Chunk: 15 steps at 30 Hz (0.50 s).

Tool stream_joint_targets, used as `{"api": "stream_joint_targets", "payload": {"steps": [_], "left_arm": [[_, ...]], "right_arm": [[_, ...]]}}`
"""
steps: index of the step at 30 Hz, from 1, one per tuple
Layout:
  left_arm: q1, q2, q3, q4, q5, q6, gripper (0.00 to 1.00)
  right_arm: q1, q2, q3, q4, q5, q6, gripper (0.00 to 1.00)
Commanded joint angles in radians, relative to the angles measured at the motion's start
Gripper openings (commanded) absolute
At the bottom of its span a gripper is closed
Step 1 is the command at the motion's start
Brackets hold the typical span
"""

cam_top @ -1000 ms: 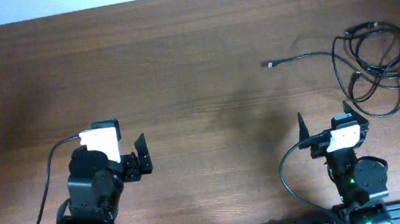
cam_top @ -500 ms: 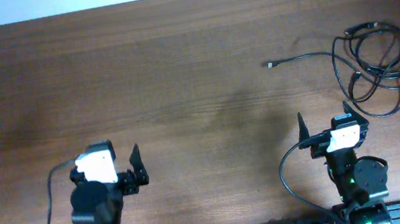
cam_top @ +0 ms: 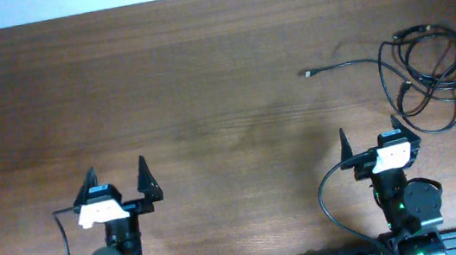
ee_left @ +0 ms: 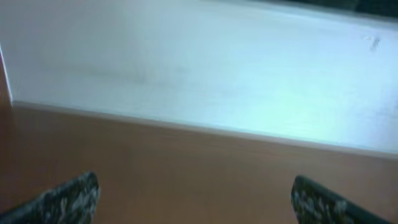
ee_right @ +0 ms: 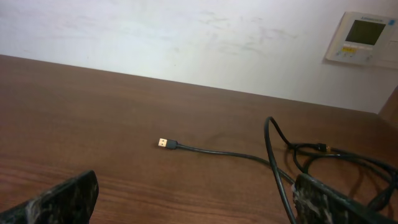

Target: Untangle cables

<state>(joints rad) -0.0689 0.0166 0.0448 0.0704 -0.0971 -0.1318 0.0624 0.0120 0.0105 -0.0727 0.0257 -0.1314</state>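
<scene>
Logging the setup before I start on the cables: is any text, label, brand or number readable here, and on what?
None can be read.
The wall panel in the right wrist view has a small screen and marks below it, too small and blurred to read.
The cables and the table show no print.

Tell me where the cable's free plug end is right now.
Overhead, the plug end lies right of centre on the table, stretched left of the looped cables and beyond the right gripper.
</scene>
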Motion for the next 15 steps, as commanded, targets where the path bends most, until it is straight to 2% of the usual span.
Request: {"api": "stream_joint_targets", "payload": {"steps": [1,6,11,15], "left_arm": [[0.012,-0.012,-0.037,0.082,0.045,0.100,0.99],[0.012,-0.012,-0.037,0.054,0.144,0.314,0.99],[0.012,-0.012,-0.037,-0.155,0.146,0.306,0.99],[0.012,-0.012,-0.037,-0.151,0.146,0.301,0.99]], "right_arm": [[0.002,-0.008,-0.005,-0.008,0.002,0.001,0.99],[0.002,-0.008,-0.005,-0.008,0.002,0.001,0.99],[0.002,-0.008,-0.005,-0.008,0.002,0.001,0.99],[0.002,-0.008,-0.005,-0.008,0.002,0.001,0.99]]}}
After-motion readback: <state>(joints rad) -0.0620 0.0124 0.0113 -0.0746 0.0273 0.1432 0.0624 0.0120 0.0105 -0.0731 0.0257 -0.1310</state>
